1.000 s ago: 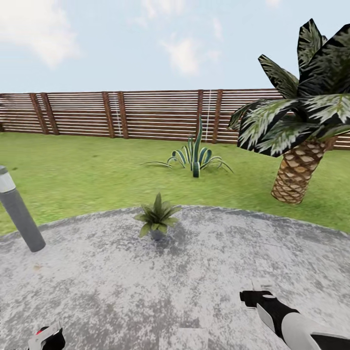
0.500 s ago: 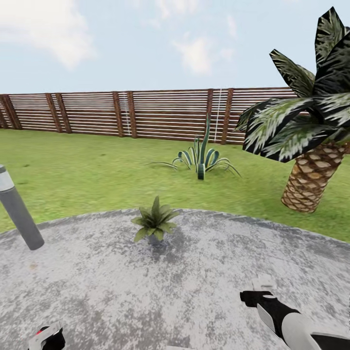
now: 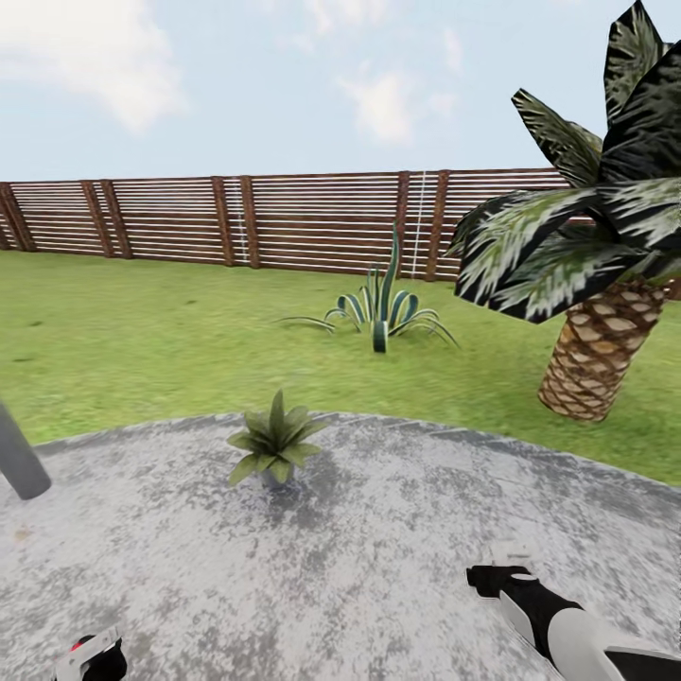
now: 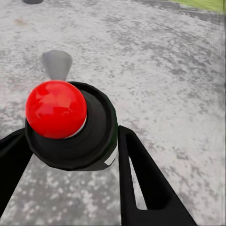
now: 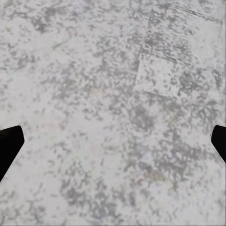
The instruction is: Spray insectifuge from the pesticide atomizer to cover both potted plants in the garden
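One potted plant (image 3: 274,449), a low rosette of pointed green leaves, stands on the grey stone paving (image 3: 378,567) near its far edge, ahead and left of centre. In the left wrist view my left gripper (image 4: 70,141) is shut on the pesticide atomizer (image 4: 56,108), a black cylinder with a red ball top, its black fingers (image 4: 141,174) on either side. That gripper (image 3: 95,660) sits at the bottom left of the head view. My right gripper (image 3: 492,577) hovers low over the paving at the lower right; the right wrist view shows it (image 5: 113,141) open with bare stone between its fingers.
A grey post (image 3: 17,463) leans at the paving's left edge. On the lawn (image 3: 142,350) beyond grow a striped agave (image 3: 378,312) and a tall palm (image 3: 596,350) at the right. A brown slat fence (image 3: 284,222) closes the back.
The whole head view has shifted, so the camera moved: plant, post and palm sit further left in the picture. Both grippers keep their places in the view.
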Motion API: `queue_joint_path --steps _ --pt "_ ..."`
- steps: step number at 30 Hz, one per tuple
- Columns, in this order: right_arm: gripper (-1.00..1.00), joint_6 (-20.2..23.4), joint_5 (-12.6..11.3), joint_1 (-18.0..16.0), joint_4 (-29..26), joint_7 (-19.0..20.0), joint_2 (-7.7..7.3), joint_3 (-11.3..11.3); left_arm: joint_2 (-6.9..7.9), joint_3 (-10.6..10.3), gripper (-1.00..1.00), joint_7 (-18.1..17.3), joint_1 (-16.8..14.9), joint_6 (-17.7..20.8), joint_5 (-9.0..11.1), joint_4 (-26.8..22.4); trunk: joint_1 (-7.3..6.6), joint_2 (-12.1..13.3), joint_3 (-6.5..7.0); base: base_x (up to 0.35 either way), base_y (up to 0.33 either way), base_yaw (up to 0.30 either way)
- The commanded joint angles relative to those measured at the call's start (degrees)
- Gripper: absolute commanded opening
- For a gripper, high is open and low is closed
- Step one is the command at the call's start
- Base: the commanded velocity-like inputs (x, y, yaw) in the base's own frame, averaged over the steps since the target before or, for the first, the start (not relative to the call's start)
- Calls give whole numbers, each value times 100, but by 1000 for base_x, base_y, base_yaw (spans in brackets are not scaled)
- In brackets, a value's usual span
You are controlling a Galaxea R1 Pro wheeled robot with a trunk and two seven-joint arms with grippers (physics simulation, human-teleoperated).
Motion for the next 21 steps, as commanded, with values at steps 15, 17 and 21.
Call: queue_joint_path --steps 15,17,21 --pt "100 10 50 -1 -4 -4 2 -45 -1 48 -100 -47 -7 -17 -21 -3 1 -2 -5 170 -279 210" --pt "100 10 50 -1 -4 -4 2 -45 -1 48 -100 -47 -7 -17 -21 -2 1 -2 -5 152 -285 252" --pt "100 10 50 -1 -4 -4 2 -46 -1 48 -100 -47 -7 -17 -21 -4 1 -2 -5 144 -287 252"
